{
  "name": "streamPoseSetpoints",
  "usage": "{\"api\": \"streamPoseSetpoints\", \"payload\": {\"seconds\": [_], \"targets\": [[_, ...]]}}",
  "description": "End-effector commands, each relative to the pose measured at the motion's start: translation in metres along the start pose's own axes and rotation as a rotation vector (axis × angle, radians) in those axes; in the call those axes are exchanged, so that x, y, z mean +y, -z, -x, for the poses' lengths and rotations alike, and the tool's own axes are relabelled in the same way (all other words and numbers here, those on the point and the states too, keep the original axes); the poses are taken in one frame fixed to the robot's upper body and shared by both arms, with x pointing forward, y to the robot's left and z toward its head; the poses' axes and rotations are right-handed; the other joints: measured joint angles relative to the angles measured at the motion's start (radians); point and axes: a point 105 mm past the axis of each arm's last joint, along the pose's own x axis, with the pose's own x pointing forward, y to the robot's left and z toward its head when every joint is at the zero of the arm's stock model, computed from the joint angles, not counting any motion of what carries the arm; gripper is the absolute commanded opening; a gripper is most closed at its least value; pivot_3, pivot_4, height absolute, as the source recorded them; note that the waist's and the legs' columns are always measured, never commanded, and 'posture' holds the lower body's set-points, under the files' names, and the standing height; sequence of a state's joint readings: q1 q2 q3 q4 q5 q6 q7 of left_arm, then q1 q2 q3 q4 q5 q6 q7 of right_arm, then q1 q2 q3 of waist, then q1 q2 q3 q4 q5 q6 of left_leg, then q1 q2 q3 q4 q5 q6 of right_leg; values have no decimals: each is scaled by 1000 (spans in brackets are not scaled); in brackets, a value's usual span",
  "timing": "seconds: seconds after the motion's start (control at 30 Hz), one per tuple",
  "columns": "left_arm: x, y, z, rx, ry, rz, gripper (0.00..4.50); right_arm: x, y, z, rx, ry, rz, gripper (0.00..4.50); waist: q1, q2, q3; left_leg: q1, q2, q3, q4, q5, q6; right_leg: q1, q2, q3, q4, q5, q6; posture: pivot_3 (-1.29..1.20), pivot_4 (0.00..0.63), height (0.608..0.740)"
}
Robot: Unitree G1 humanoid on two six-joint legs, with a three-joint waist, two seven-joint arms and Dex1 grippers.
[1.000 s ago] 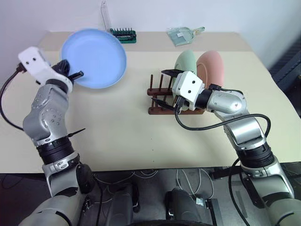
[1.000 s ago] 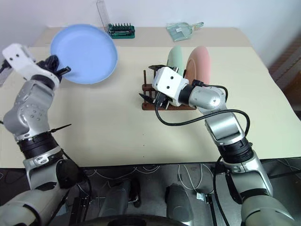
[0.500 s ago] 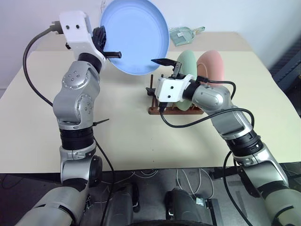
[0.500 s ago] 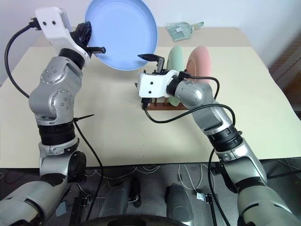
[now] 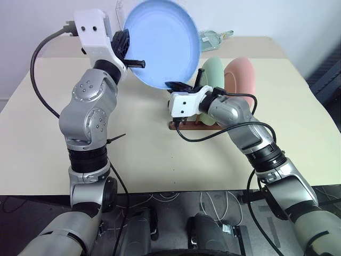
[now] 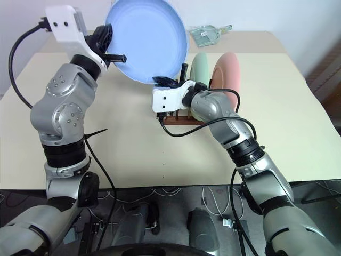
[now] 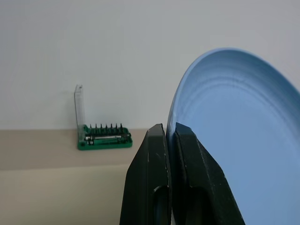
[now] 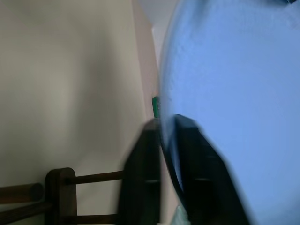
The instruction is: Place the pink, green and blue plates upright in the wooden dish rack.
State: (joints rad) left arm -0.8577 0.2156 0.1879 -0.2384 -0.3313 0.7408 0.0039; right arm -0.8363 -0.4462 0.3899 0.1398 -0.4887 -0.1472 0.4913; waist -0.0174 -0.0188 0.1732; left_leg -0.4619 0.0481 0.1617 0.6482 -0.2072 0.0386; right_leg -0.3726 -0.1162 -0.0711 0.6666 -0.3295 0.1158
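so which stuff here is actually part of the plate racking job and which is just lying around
Job:
- blue plate, gripped by left gripper and right gripper
- green plate, in rack
- pink plate, in rack
- wooden dish rack

Lying about:
- green bit set
- pale green dustpan

The blue plate [image 5: 162,45] looks smooth and matt, with faint concentric rings in its surface. The green plate [image 5: 213,72] and pink plate [image 5: 241,74] have the same dull, unglazed-looking finish. The dish rack [image 8: 61,187] is dark, lightly polished wood. The table [image 5: 144,154] is plain, matt beige laminate.
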Motion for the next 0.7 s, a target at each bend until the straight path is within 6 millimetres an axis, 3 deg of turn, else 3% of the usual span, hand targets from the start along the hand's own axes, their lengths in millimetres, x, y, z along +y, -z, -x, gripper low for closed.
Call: {"api": "streamPoseSetpoints", "payload": {"seconds": [0.03,0.13,0.23,0.3,0.4,0.47,0.57,0.7], "targets": [[-3,-18,3,-62,16,12,0,-13,-6,-2,-21,45,28,49,0,0,0,0,0,0,0,0,0,0,0,0,0,0,0,0,150,732],[-3,-15,2,-51,24,58,0,-14,-5,-1,-15,52,43,49,0,0,0,0,0,0,0,0,0,0,0,0,0,0,0,0,150,732],[-2,-16,1,-58,24,125,959,-16,-4,0,-10,67,55,0,1,0,0,0,0,0,0,0,0,0,0,0,0,0,0,0,150,732],[2,-26,1,-112,14,198,1874,-16,-4,1,-12,69,56,0,0,0,0,0,0,0,0,0,0,0,0,0,0,0,0,0,150,732],[21,-53,4,-251,-41,385,3507,-16,-5,1,-18,73,56,0,1,0,0,0,0,0,0,0,0,0,0,0,0,0,0,0,150,732],[34,-59,6,-285,-78,420,4469,-16,-7,1,-26,77,48,0,-3,0,0,0,0,0,1,0,0,0,0,0,0,0,0,0,150,732],[50,-59,8,-286,-123,335,4469,-20,-10,2,-43,91,40,0,-4,0,0,1,0,0,0,0,-1,1,1,0,0,0,0,0,150,732],[100,-50,16,-242,-223,130,4469,-37,-23,6,-122,163,-100,0,-6,0,0,1,1,0,0,1,-1,1,1,0,0,0,0,0,150,732]]}}
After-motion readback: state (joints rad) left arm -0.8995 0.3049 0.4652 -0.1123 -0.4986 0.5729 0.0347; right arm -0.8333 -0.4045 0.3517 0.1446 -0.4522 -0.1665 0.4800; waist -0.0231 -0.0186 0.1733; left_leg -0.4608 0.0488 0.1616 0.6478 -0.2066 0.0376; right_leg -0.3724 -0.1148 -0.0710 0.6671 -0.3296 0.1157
